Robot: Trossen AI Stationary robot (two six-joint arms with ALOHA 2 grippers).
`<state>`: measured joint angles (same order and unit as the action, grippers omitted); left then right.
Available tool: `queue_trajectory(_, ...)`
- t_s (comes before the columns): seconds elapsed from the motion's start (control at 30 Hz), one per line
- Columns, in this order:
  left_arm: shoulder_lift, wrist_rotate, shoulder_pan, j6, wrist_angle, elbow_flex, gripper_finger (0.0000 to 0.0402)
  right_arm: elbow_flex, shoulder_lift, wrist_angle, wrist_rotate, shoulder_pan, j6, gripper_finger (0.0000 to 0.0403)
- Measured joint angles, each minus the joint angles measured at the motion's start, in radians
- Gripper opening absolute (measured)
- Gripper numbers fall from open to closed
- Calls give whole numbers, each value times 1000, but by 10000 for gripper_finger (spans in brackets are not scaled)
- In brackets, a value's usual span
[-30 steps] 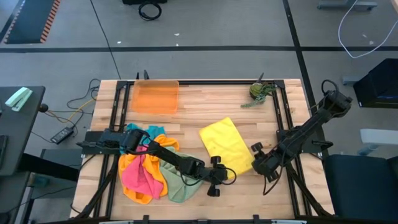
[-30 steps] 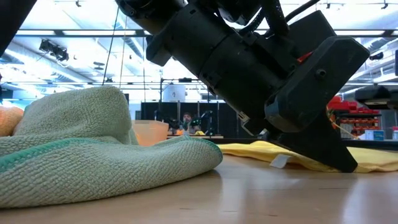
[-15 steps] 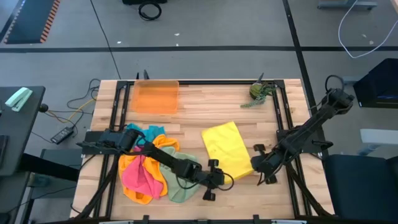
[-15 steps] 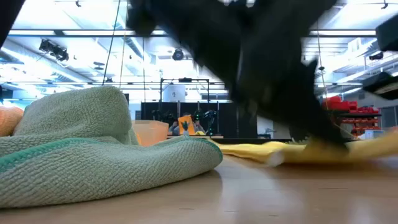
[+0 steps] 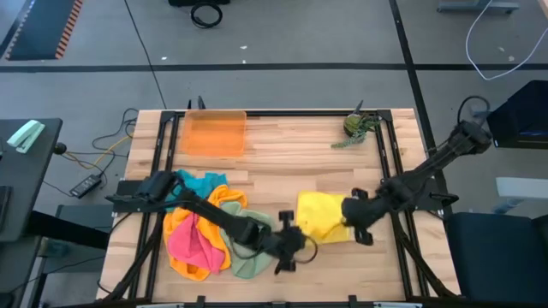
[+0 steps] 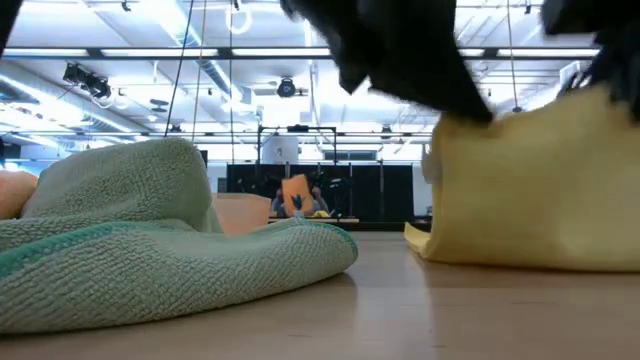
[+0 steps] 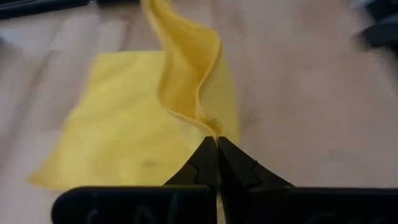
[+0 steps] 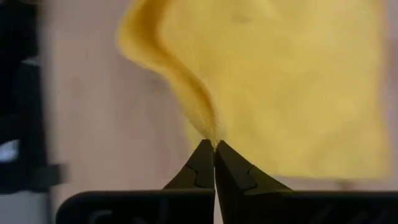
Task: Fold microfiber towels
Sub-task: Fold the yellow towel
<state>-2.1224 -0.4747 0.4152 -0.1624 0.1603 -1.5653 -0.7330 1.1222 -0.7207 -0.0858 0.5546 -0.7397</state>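
1. Since a second ago, the soft yellow microfiber towel [image 5: 321, 216] has gone from lying flat to being lifted at its near edge.
2. Left gripper [image 7: 216, 144] is pinched shut on one corner; right gripper [image 8: 213, 147] is pinched shut on the other.
3. Towel hangs between the two claws, above the wooden table [image 5: 282, 162].
4. Risk, as I judge it: thin pinches could slip, or uneven travel could skew the fold.

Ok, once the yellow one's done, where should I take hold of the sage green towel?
A judgement: the sage green towel lies bunched at the near side of the pile, partly under the left arm. Its free edge, bound in darker green, lies along the top of the lower fold, facing the open tabletop. Come in low from that side and pinch that edge. For now both grippers are shut on the yellow towel.
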Motion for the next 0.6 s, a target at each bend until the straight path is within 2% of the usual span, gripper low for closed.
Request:
queue_trajectory(0.13,-22,3,-97,69,5,-3,9,69,3,-44,-13,-85,-18,3)
queue_trajectory(0.33,-42,113,-226,177,-15,-2,7,103,-7,-65,-86,-170,-9,2)
queue_trajectory(0.6,-74,231,-333,195,-25,-4,15,103,3,-118,-101,-268,61,5)
